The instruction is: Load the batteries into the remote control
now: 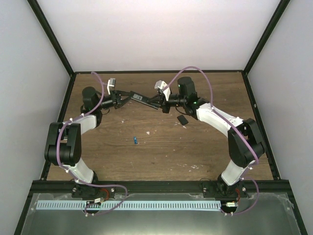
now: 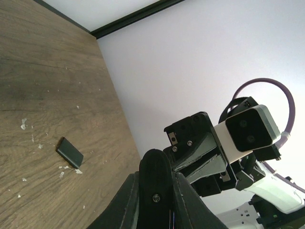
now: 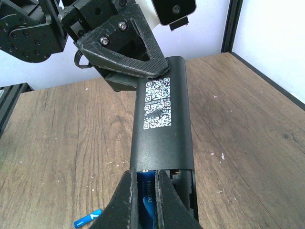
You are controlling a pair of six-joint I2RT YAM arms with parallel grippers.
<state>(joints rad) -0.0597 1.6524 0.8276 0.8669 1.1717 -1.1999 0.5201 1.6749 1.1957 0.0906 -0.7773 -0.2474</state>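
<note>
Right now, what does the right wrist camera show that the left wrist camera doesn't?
Only the right wrist: the remote control's QR stickers, a blue battery in its open bay, and a loose battery on the wooden table. Only the left wrist: the small black cover lying on the wood. Both: the remote control, that table and the white wall.

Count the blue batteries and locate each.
2. One battery lies loose on the table; the other battery sits in the remote control's open compartment, between the right tool's fingers.
</note>
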